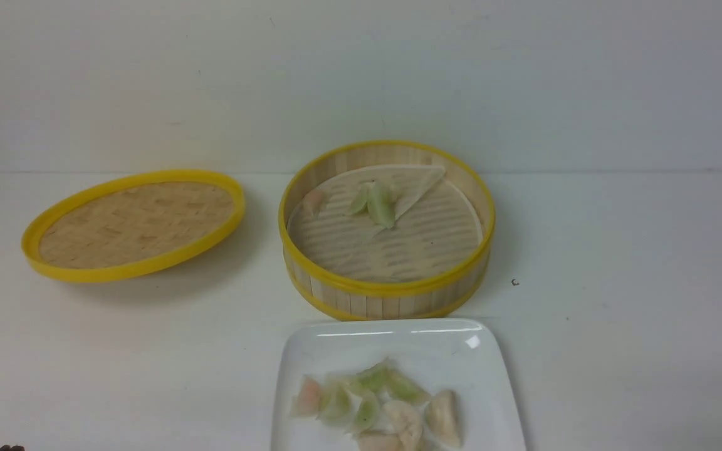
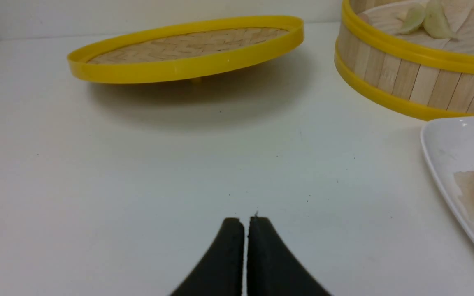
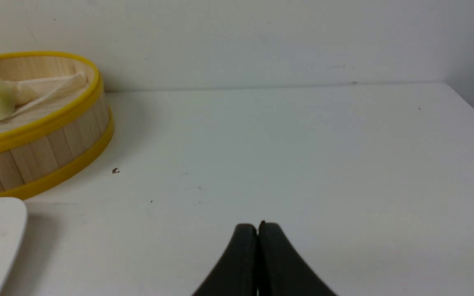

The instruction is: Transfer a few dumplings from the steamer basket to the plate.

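Two closed grippers, wrist views only

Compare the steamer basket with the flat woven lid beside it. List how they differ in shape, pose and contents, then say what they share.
The steamer basket is deep with slatted wooden walls; the lid is shallow and flat. The basket sits level on the table, while the lid rests tilted, one edge raised. The basket holds a paper liner and a few dumplings; the lid holds nothing. Both are round, made of bamboo and rimmed in yellow.
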